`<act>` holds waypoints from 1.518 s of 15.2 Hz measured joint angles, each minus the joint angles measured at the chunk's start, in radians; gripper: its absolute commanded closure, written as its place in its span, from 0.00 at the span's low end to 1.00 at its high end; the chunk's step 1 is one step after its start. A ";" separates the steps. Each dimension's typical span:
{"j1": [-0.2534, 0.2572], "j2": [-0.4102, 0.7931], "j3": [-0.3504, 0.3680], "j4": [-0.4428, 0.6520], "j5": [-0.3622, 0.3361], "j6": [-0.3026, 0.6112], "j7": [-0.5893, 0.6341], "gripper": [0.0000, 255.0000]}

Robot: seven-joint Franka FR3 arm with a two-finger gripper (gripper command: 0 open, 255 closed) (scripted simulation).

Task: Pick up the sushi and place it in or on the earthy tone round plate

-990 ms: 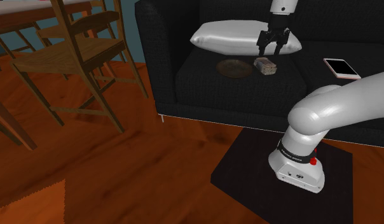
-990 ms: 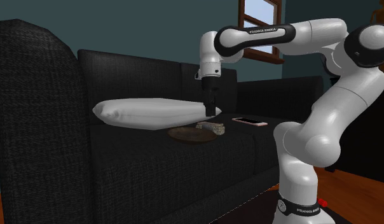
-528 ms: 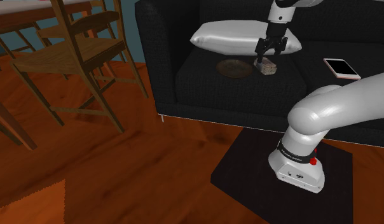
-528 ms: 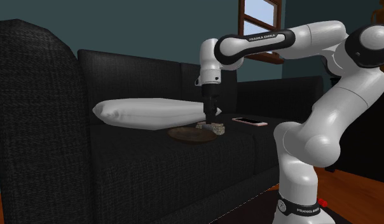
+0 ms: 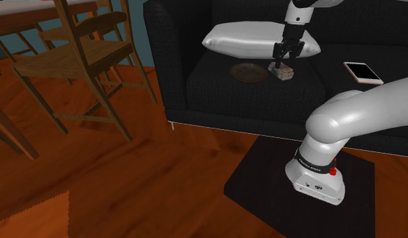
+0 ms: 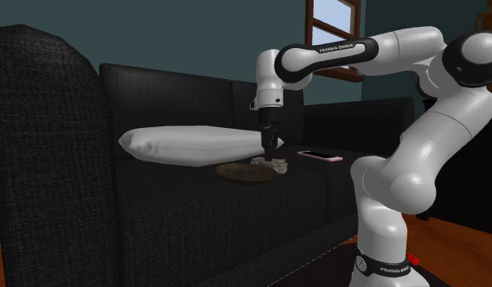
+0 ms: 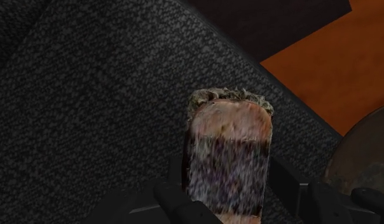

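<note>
Both fingers (image 7: 178, 202) of the gripper (image 5: 285, 66) stand apart astride the sushi (image 7: 229, 159) (long axis between them), round brown plate (image 7: 365, 153) beside, sofa seat edge (image 7: 292, 89) beyond.

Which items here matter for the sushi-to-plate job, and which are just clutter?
In the job: sushi; brown round plate beside it; tool, down at the sushi.

Lying about: white pillow; phone; wooden chair. The black sofa merely bears the sushi, plate, pillow and phone.
</note>
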 measured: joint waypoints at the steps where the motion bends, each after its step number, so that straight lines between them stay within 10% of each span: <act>1: 0.000 -0.002 0.001 0.003 0.000 -0.001 0.000 1.00; 16: 0.008 0.012 0.016 0.108 0.014 -0.098 0.002 1.00; 17: 0.008 0.011 0.017 0.108 0.014 -0.098 0.002 0.00; 23: 0.081 0.007 0.010 0.032 -0.061 0.001 -0.169 0.00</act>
